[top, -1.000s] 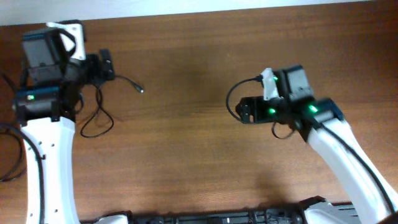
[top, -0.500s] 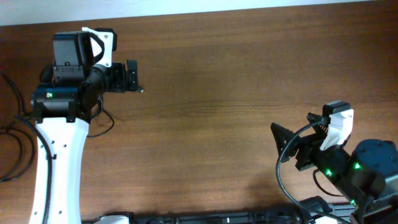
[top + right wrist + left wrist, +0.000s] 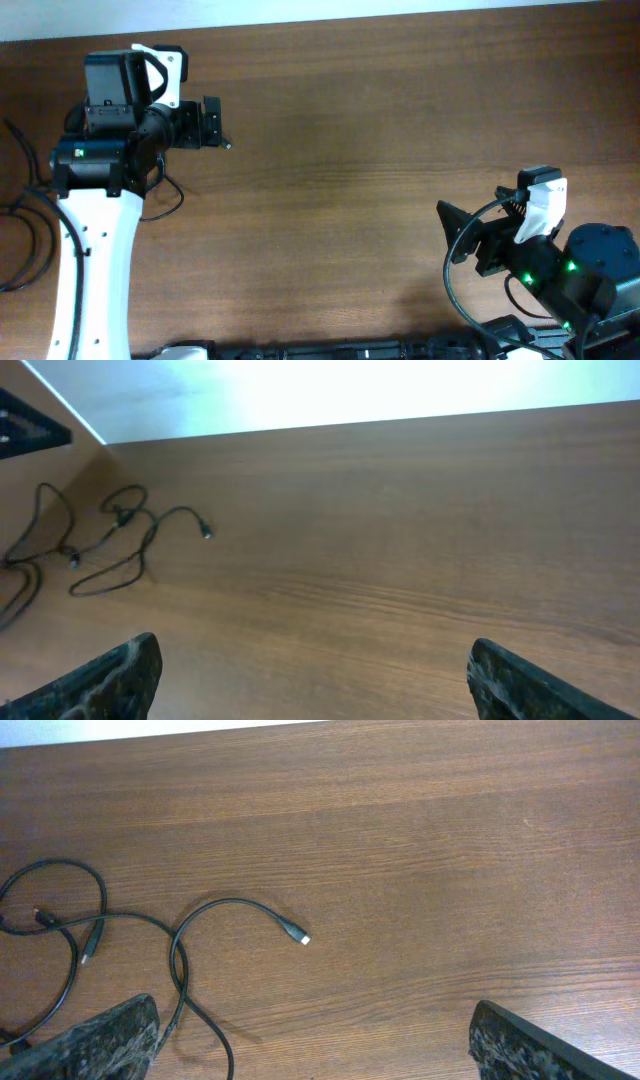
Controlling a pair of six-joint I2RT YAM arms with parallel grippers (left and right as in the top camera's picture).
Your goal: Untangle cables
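I have both arms off the work. The left gripper (image 3: 212, 122) sits at the upper left of the overhead frame, its fingers (image 3: 98, 1042) spread wide with only bare wood between them. The right gripper (image 3: 452, 235) is down at the lower right, well apart from everything. Its fingers are equally wide and holding nothing.

The cables (image 3: 173, 955) lie on the table (image 3: 330, 150) at the left. From overhead they are mostly hidden under the left arm. In the left wrist view they fill the left side of the frame. One strand curls out in an open loop and ends in a small plug (image 3: 303, 938) that lies free on the wood, touching nothing. Further left, near the frame edge, strands cross over each other in a round loop, with two more small connectors close together there. I cannot tell how many cords there are, or whether those crossings are a real knot or just cords lying over one another.

My read is that the job is partly done at best. One end is drawn clear, but the crossed cluster at the left is not yet separated. The cords have yet to be laid apart, and neither gripper has hold of a strand to do it.
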